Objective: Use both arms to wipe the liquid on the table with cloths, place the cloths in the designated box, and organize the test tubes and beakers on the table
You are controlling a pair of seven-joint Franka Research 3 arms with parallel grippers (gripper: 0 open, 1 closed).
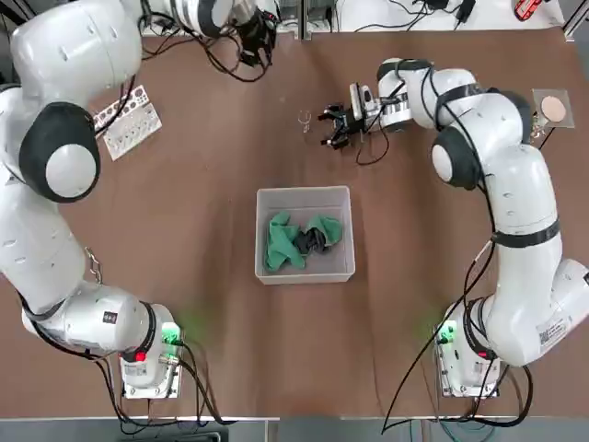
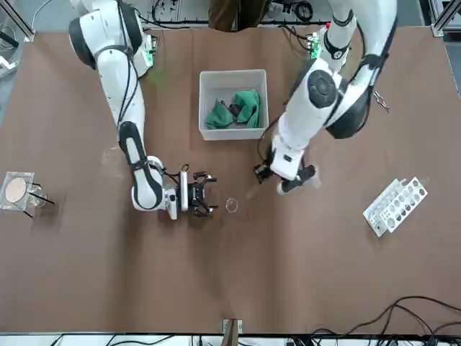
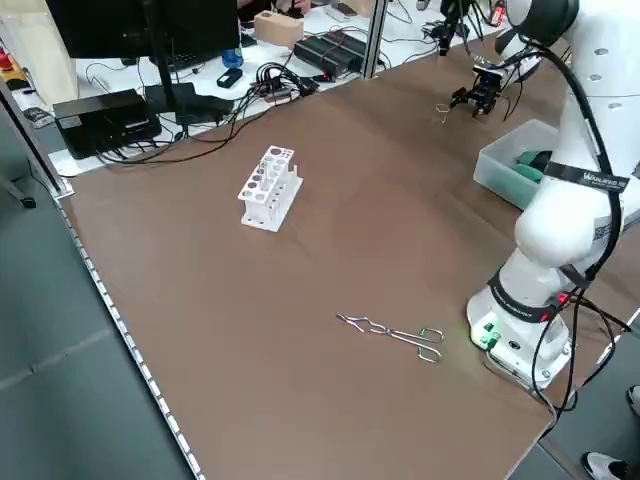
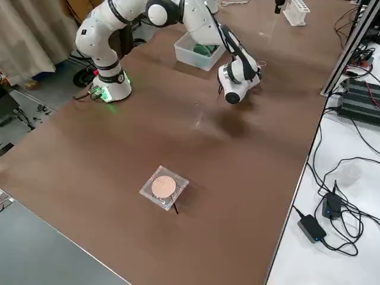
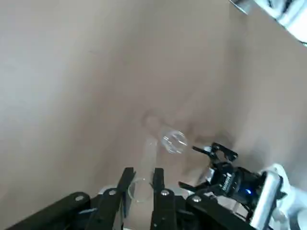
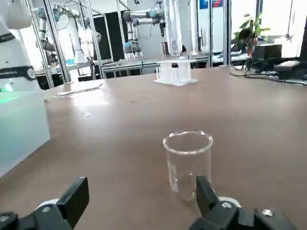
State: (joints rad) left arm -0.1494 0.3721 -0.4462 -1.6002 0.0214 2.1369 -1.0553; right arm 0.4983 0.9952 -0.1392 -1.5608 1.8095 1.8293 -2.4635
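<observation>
Upper centre of top view: right gripper level, fingers spread, beaker just beyond them on worktop; left gripper fingers pinch a test tube.

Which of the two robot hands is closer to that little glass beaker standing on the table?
The right. The right gripper lies low beside the beaker, open fingers pointing at it. The left gripper, holding a test tube, hangs above it, farther off.
</observation>
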